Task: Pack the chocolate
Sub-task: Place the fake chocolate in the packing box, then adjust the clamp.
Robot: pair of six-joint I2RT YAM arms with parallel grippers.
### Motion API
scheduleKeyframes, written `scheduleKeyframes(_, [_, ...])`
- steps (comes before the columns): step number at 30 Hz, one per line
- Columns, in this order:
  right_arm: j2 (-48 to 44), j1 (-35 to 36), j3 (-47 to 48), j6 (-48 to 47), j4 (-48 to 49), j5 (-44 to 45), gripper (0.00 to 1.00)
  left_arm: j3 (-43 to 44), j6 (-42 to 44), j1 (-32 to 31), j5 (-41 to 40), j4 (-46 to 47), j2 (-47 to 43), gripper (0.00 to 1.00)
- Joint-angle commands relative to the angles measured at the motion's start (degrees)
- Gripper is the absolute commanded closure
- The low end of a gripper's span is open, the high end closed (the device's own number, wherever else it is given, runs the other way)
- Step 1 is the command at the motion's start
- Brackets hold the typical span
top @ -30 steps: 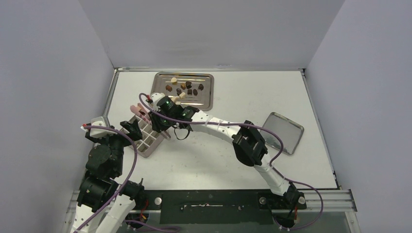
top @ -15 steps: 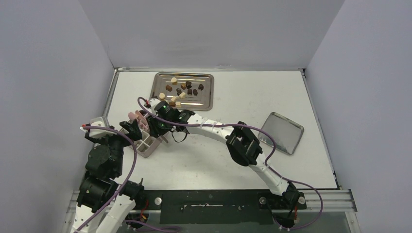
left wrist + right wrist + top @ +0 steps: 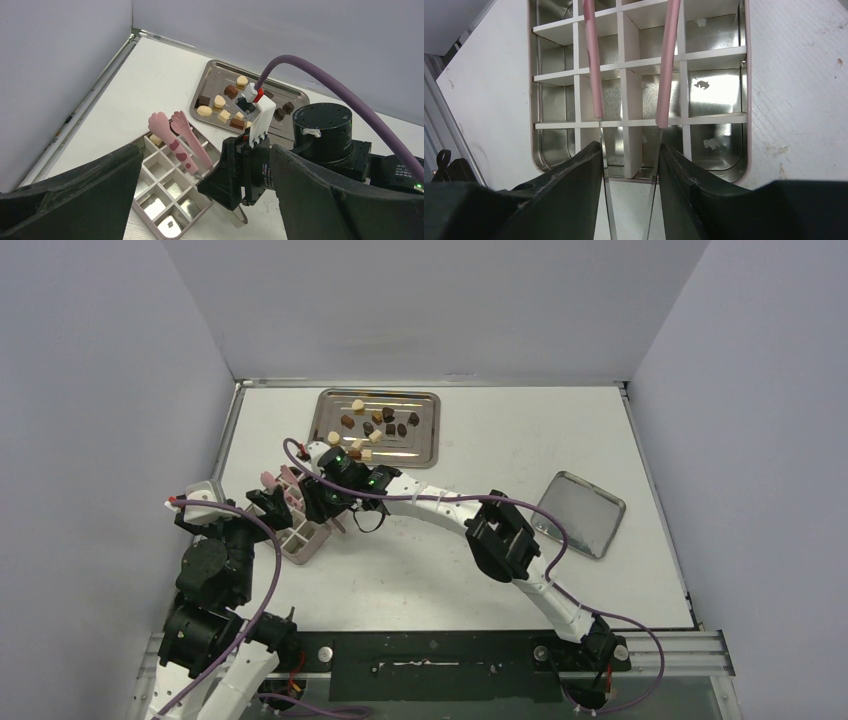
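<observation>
Over the last second the right pincer (image 3: 630, 150) had slid from the near edge of the steel tray (image 3: 428, 446) toward the left arm. It ended over the divided box (image 3: 300, 538). Its squeeze on the pink tongs (image 3: 172, 144) had eased, so the two pink tips stood apart above the far cells, with nothing visible between them. What looked like one cream piece (image 3: 156, 141) lay in a far cell just under the tips, so a drop had probably just been made, though the release itself was not shown. The right pincer gripped the tongs by their metal blades, one against each finger. The left pincer (image 3: 205, 165) had stayed fully wide and empty beside the box. Most of the chocolate (image 3: 380, 422) lay on the tray at the back of the tabletop (image 3: 520, 440). The cells in view were nearly all bare, so the packing seemed barely begun.
</observation>
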Motion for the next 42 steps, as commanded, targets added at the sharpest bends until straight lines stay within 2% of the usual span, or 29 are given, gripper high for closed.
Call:
scheduleKeyframes(1, [-1.14,0.13,3.0,-0.54,1.98,0.54,0.59,1.46,0.01,0.41,-0.53,1.3,-0.36,0.03])
scheduleKeyframes(6, [-3.67,-0.82,1.74,-1.52,1.66,1.06,0.6,1.51,-0.01,0.41,-0.48,1.19,-0.38,0.03])
scheduleKeyframes(18, [-12.72,-6.06,-9.31,-3.72,2.73,2.92,0.62,1.23,0.0,0.39,-0.22,1.5,-0.35,0.03])
scheduleKeyframes(29, [-13.1,-7.75,-7.02,-7.95,-4.11,7.38,0.64,1.33,-0.06,0.41,-0.54,1.5,0.35,0.03])
scheduleKeyframes(34, [-14.84,-7.59,-8.75,-7.77,-2.88,6.63,0.65,1.32,-1.24,0.36,-1.47,0.84,1.89,0.03])
scheduleKeyframes(37, [-15.94,-7.68,-9.49,-7.18,-1.42,4.69,0.65,2.55,-4.78,0.41,-1.6,-1.23,4.3,0.03])
scheduleKeyframes(42, [-18.14,-7.76,-11.56,-6.37,0.04,1.01,0.66,4.68,-10.29,0.33,2.93,-2.82,10.09,0.14])
